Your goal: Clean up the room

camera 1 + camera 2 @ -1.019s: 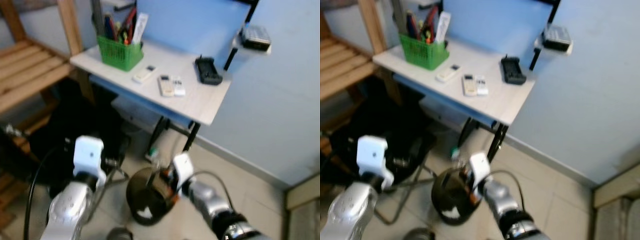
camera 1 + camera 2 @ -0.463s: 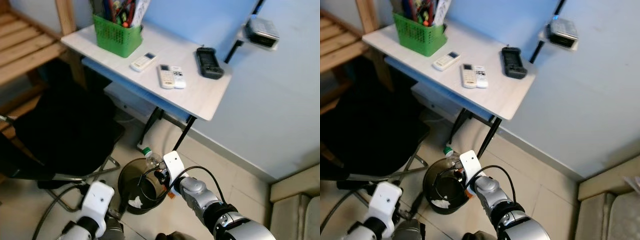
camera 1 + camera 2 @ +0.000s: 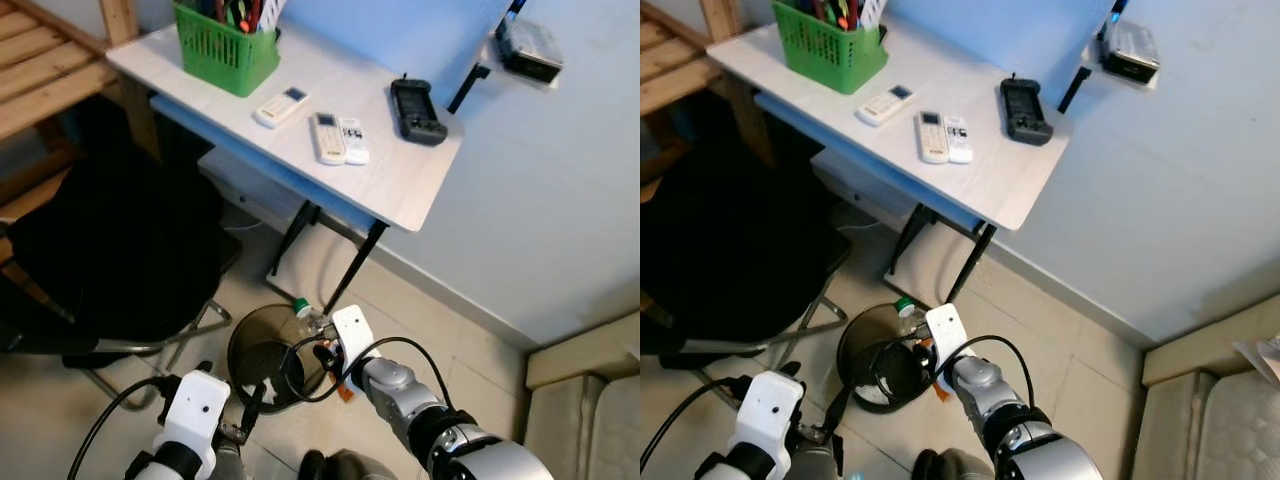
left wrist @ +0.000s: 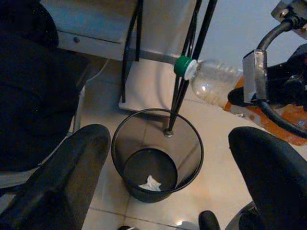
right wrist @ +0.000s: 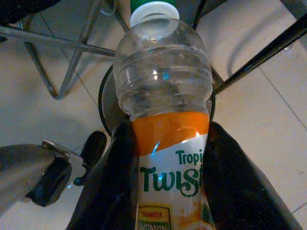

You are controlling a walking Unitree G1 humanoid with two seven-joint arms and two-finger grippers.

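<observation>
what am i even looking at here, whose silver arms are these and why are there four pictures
The silver arms belong to a walking humanoid robot that is tidying a room. Two pictures come from cameras in its head, looking down; the other two come from a camera on each wrist, looking along that claw's black fingers.

The right claw is shut on an empty plastic bottle with a green cap and orange label, held above a black waste bin on the tiled floor, which has a scrap of white paper inside. The left claw is open, low beside the bin.

Behind them stands a white desk with a green basket of pens, three remote controls and a black device. A black chair stands on the robot's left.
</observation>
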